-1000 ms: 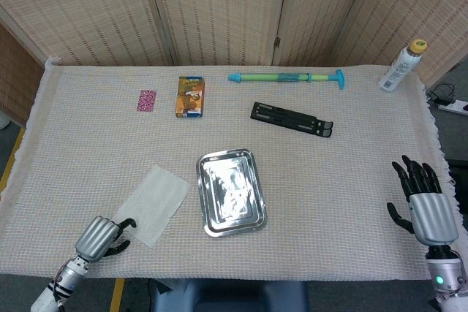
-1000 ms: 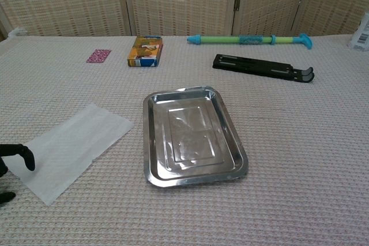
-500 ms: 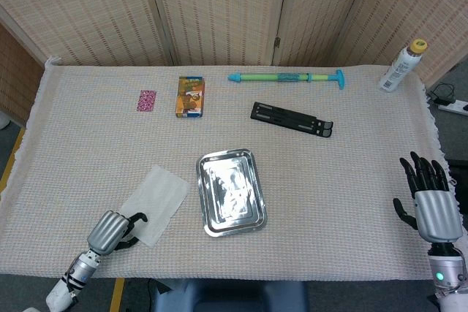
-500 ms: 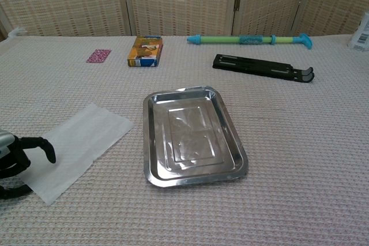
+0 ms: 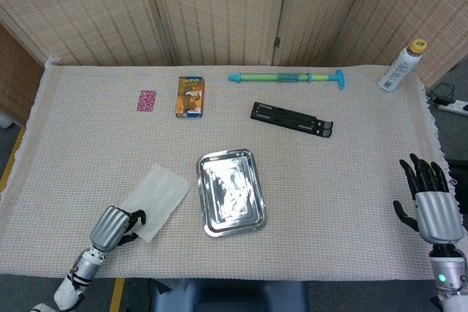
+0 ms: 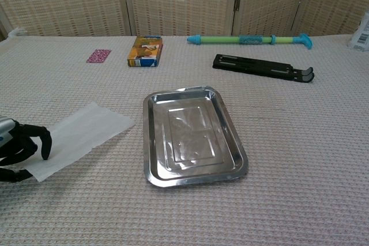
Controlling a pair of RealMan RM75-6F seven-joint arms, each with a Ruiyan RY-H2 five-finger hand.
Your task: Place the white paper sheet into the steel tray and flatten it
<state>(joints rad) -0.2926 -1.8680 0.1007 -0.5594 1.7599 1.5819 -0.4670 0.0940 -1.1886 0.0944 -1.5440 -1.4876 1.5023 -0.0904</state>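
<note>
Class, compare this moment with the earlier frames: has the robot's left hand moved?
Yes. The left hand has moved toward the steel tray, onto the near end of the white paper sheet; the tray has stayed put.

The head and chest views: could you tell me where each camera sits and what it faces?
Head view: high above the near edge, looking down on the whole table; left hand and right hand show.
Chest view: low at the near edge, looking across; only the left hand shows.
Shared: steel tray, white paper sheet.
</note>
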